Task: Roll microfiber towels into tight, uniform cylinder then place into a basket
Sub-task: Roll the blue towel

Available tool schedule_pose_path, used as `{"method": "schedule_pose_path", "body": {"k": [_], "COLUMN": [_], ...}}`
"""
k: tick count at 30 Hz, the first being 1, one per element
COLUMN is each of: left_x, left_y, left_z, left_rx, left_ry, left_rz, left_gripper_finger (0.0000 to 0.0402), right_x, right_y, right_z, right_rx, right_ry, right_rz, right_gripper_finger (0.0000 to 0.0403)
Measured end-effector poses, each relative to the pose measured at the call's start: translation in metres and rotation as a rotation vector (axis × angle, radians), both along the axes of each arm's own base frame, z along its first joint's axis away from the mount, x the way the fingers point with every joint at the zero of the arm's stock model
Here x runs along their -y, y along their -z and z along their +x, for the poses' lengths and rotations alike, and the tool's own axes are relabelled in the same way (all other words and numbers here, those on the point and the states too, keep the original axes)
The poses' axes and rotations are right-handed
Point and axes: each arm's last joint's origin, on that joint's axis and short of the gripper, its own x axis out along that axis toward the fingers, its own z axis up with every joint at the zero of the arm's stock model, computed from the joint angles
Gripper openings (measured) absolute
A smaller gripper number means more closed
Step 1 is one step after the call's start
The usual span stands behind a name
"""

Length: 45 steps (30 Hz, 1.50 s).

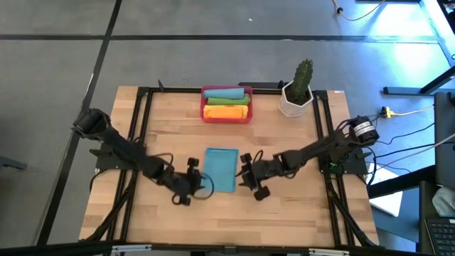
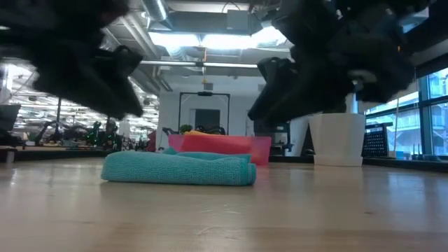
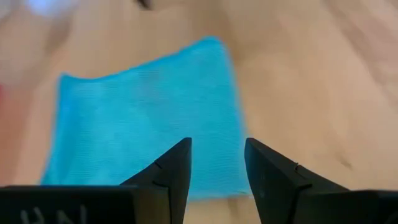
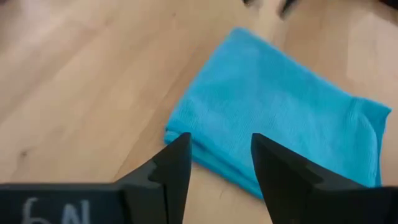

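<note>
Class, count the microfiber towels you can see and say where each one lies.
4: a teal towel folded flat on the table between the grippers; teal, green and orange rolls in the red basket. Others may lie hidden underneath.

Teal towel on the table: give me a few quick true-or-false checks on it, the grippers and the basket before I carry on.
1. The teal towel lies flat on the table, not rolled. True.
2. The left gripper is clamped on the towel. False: its fingers stand apart with nothing between them, just short of the towel's edge.
3. The right gripper is open beside the towel. True.
4. The basket is empty. False: it already holds teal, green and orange towels.
5. The cactus pot stands to the left of the basket in the high view. False: it stands to its right.
</note>
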Motion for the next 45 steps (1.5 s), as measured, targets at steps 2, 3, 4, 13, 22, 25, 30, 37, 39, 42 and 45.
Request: {"method": "schedule_pose_path", "body": {"k": [2,3,4,13,22,25,30,37,39,42,45], "left_x": [0.010,0.014,0.017,0.032,0.022,0.021,0.021,0.022,0.023,0.024,0.026], "left_y": [0.005,0.008,0.011,0.026,0.021,0.026,0.028,0.035,0.040,0.048,0.053], "left_z": [-0.003,-0.005,-0.006,0.001,0.009,0.006,0.006,0.006,0.007,0.009,0.010], "left_rx": [-0.010,-0.020,-0.032,-0.081,-0.179,-0.200,-0.204,-0.228,-0.240,-0.250,-0.230], "left_ry": [0.038,0.055,0.074,0.141,0.120,0.111,0.096,0.101,0.116,0.124,0.138], "left_rz": [0.007,0.017,0.035,0.120,0.225,0.207,0.192,0.209,0.237,0.298,0.384], "left_gripper_finger": [0.0140,0.0139,0.0139,0.0162,0.0227,0.0241,0.0245,0.0245,0.0245,0.0242,0.0241], "right_x": [-0.008,-0.011,-0.014,-0.026,-0.028,-0.029,-0.033,-0.035,-0.036,-0.036,-0.037], "right_y": [0.006,0.009,0.011,0.031,0.027,0.029,0.041,0.054,0.057,0.059,0.060], "right_z": [-0.001,-0.001,-0.002,0.000,0.005,0.005,0.008,0.015,0.017,0.018,0.018], "right_rx": [-0.004,-0.010,-0.013,-0.017,0.009,0.002,-0.007,-0.029,-0.028,-0.018,-0.012], "right_ry": [0.004,0.000,-0.008,0.007,0.041,0.022,0.002,0.004,0.008,0.022,0.012], "right_rz": [-0.033,-0.043,-0.045,-0.095,-0.118,-0.100,-0.093,-0.105,-0.113,-0.160,-0.217], "right_gripper_finger": [0.0175,0.0178,0.0182,0.0250,0.0284,0.0284,0.0284,0.0284,0.0284,0.0282,0.0271]}}
